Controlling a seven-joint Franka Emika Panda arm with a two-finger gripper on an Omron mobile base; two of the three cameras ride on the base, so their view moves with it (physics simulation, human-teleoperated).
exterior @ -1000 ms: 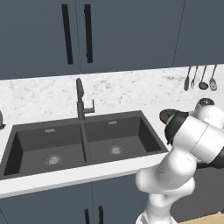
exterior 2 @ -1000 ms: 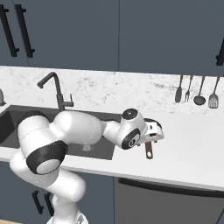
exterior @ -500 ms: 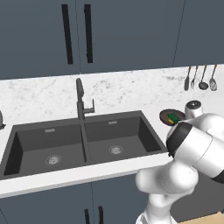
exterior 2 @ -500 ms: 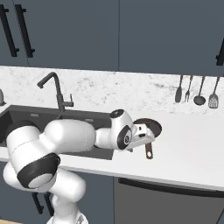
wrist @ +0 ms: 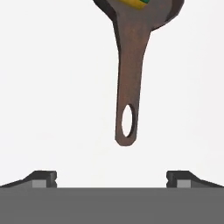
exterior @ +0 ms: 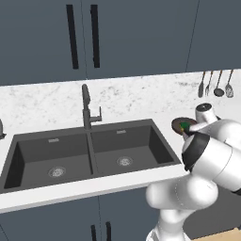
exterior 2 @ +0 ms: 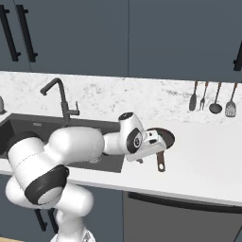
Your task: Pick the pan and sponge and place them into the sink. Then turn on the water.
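Observation:
The pan [exterior 2: 164, 137] rests on the white counter right of the sink [exterior: 42, 150], its brown handle [wrist: 129, 87] pointing toward me. The green and yellow sponge [exterior: 185, 126] lies inside the pan [exterior: 179, 125]; its edge [wrist: 134, 2] shows at the top of the hand view. My gripper [wrist: 111, 178] hovers open over the counter just short of the handle's holed end, fingertips [wrist: 43, 177] wide apart and empty. In the right base view the hand [exterior 2: 150, 143] sits against the pan's near left side. The tap [exterior: 85, 106] stands behind the centre divider, and no stream falls from it.
Several utensils [exterior 2: 215, 97] hang on the marble backsplash at the right. Dark cabinets line the wall above. My bent arm [exterior: 212, 160] covers the counter's front right corner. White counter [exterior 2: 208, 160] stretches to the right of the pan.
The arm has folded lower and the hand has slid a little left and down beside the pan handle. Pan and sponge have not moved.

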